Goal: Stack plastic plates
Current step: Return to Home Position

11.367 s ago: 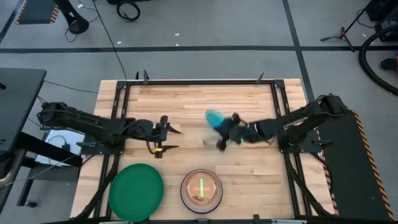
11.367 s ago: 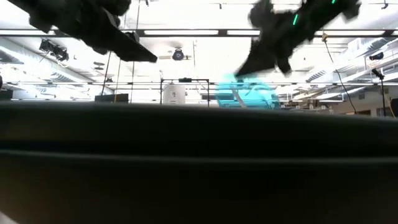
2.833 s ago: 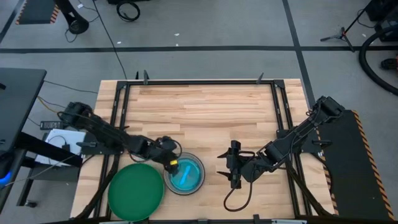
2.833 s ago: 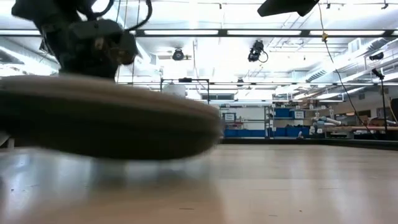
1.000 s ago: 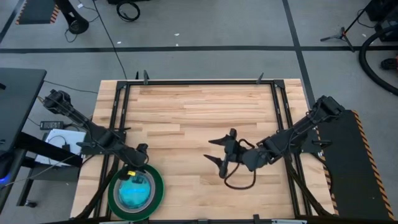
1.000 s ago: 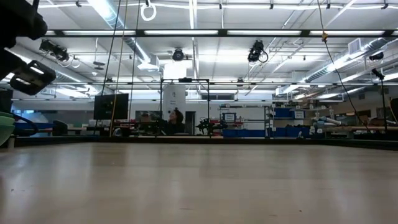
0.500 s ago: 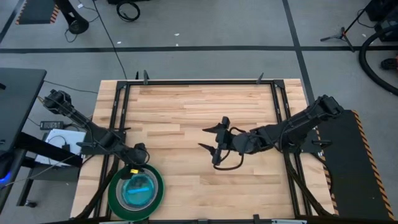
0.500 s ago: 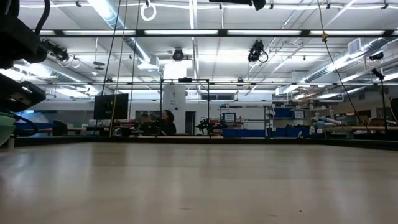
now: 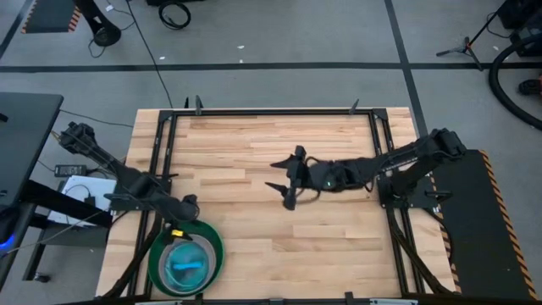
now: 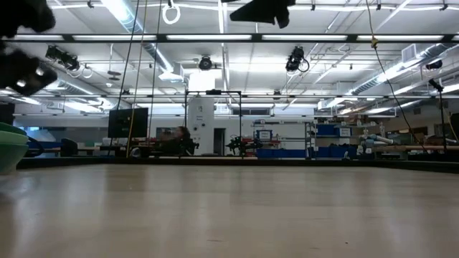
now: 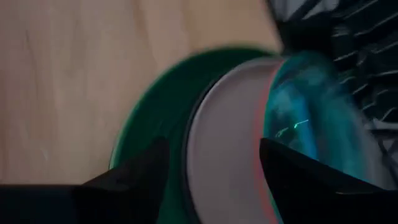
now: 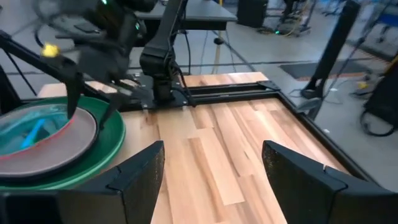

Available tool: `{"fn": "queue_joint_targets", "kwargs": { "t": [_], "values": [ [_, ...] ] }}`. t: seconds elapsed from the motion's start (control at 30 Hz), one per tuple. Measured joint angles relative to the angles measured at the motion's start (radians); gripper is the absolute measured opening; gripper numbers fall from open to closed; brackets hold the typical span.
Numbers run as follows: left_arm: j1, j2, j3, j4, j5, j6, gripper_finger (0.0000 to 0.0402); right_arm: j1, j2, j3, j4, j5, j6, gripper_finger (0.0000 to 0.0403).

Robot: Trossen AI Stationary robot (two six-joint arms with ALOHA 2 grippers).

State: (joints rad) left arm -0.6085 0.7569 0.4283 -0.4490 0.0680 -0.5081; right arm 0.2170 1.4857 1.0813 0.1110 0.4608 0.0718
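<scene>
At the table's near left corner a large dark green plate (image 9: 159, 251) holds a whitish-grey plate (image 11: 224, 143), and on that lies a cyan plate (image 9: 188, 267) with a pink edge under it. My left gripper (image 9: 177, 230) hangs open over the far rim of this stack. In the left wrist view one finger (image 12: 70, 102) stands over the cyan plate (image 12: 30, 134) and the other over the green plate (image 12: 106, 155). My right gripper (image 9: 273, 175) hovers open over the table's middle, facing the stack, with nothing between its fingers.
Black frame rails (image 9: 161, 152) run along the table's left, right and far sides. Bare wood (image 9: 279, 246) lies between the stack and my right gripper. In the low view a person (image 10: 179, 136) shows far off in the room behind the table.
My left gripper has come down and moved over to the stack at the near left corner; the grey and cyan plates lie in the green plate. My right gripper has risen and gone toward the far edge and a little toward the left, and has opened.
</scene>
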Motion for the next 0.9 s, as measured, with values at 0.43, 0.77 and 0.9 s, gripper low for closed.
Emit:
{"fn": "queue_joint_targets", "kwargs": {
  "t": [0.43,0.77,0.9],
  "values": [
    [0.300,-0.163,0.029,0.155,-0.096,0.340,0.0229,-0.207,0.001,-0.185,0.364,-0.143,-0.017,0.0254],
    [0.730,-0.110,-0.118,0.686,0.131,0.462,0.0227,-0.336,0.002,-0.265,0.425,-0.126,-0.011,0.0213],
    [0.905,-0.062,-0.159,0.828,0.145,0.437,0.0210,-0.418,0.002,-0.280,0.475,-0.212,-0.011,0.0194]
  ]
}}
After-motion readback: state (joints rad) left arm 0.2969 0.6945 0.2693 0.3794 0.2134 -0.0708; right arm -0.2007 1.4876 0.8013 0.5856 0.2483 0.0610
